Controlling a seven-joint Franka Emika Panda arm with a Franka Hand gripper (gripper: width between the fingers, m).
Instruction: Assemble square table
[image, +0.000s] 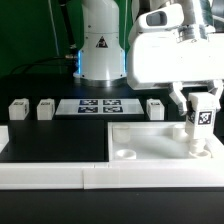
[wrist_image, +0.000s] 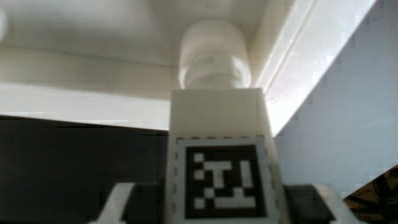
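Jaws on the gripper are clamped on a leg, held upright. Its socket sits dead at 6 o'clock, in the slab's 3 o'clock corner, maybe touching already.

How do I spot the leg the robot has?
Find the big white square plastic slab at the front. At its corner on the exterior view's right, a short white tagged leg stands upright in the gripper. The three other legs sit alone on the black table.

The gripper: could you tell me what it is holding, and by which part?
The gripper holds a white leg by its tagged upper end.
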